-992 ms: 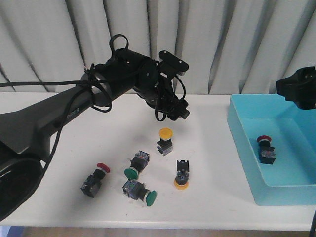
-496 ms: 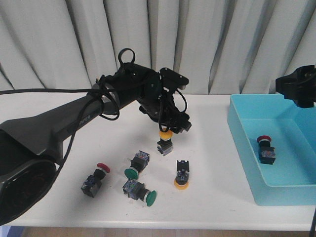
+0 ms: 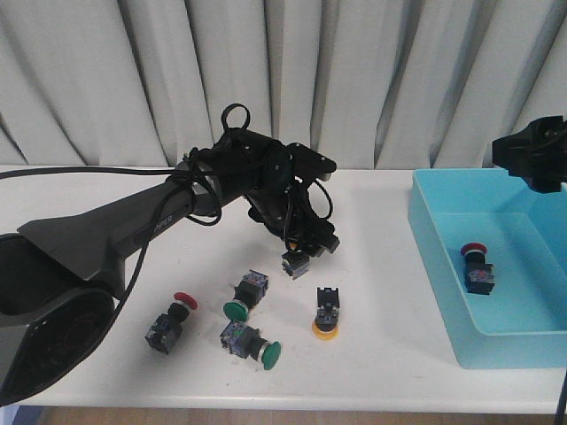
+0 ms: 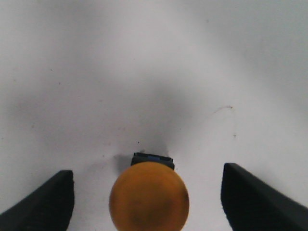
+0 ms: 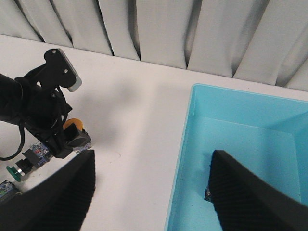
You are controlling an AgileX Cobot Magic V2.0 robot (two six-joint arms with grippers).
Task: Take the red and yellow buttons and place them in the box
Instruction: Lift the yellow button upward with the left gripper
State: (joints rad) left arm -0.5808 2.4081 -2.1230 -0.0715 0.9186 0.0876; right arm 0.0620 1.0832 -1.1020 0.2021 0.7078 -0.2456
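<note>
Left gripper [image 4: 144, 202], jaws apart astride upright yellow button [image 4: 148, 196] mid-counter: centre, then close below cap

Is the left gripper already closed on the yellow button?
No. In the left wrist view the yellow button sits between the left gripper's fingers with white table visible on both sides.

Yellow button [image 4: 148, 195] upright; red button [image 3: 477, 268] in box [image 3: 434, 266], apparently tilted.

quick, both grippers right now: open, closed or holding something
Left gripper: open, fingers either side of the yellow button, not gripping it.
Right gripper: open, holding nothing, above the box.
</note>
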